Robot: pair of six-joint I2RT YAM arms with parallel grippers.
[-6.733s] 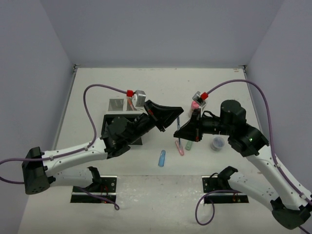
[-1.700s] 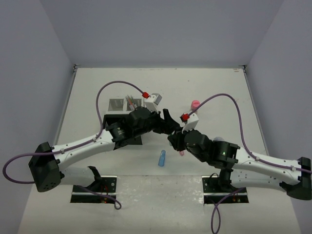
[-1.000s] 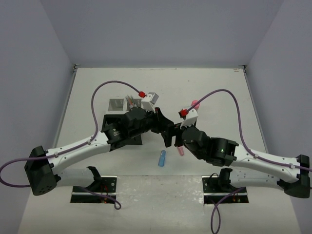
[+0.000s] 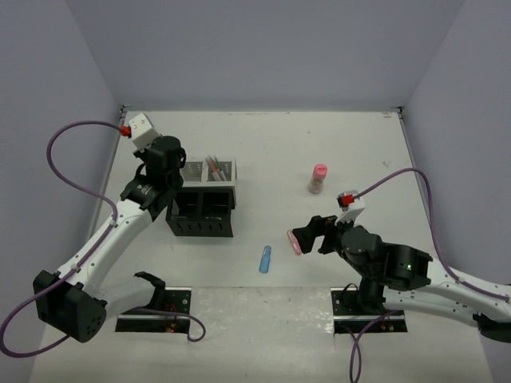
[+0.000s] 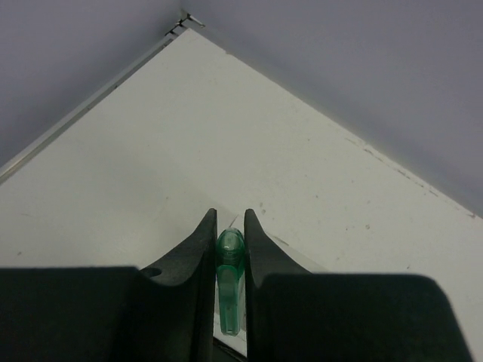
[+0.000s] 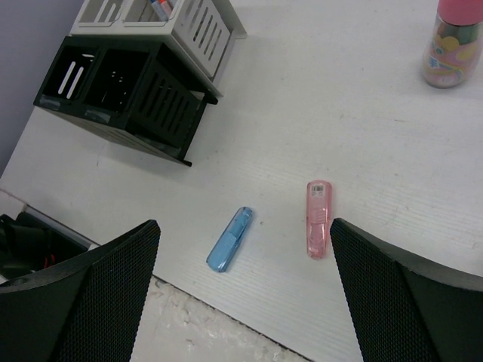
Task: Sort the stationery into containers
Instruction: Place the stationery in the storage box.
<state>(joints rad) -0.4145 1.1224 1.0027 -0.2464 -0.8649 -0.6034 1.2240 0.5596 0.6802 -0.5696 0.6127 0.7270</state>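
Observation:
My left gripper (image 5: 229,220) is shut on a green translucent capsule-shaped piece (image 5: 230,253), held end-up between the fingers. In the top view this gripper (image 4: 169,165) hangs at the far left of the containers, by the left white mesh compartment (image 4: 192,170); several pens (image 4: 214,166) stand in the right one. My right gripper (image 6: 245,226) is open and empty above the table, over a blue capsule piece (image 6: 230,240) and a pink one (image 6: 318,228). The pink-capped bottle (image 4: 318,179) stands upright farther back.
The black compartments (image 4: 201,212) sit in front of the mesh ones, left of centre. From above, the blue piece (image 4: 265,258) lies near the table's front edge (image 4: 263,286). The right gripper (image 4: 314,234) partly covers the pink piece (image 4: 295,243).
The two grippers were together at mid-table; now the left arm has swung back left with the green piece, and the right arm has drawn back toward its base with its jaws wider.

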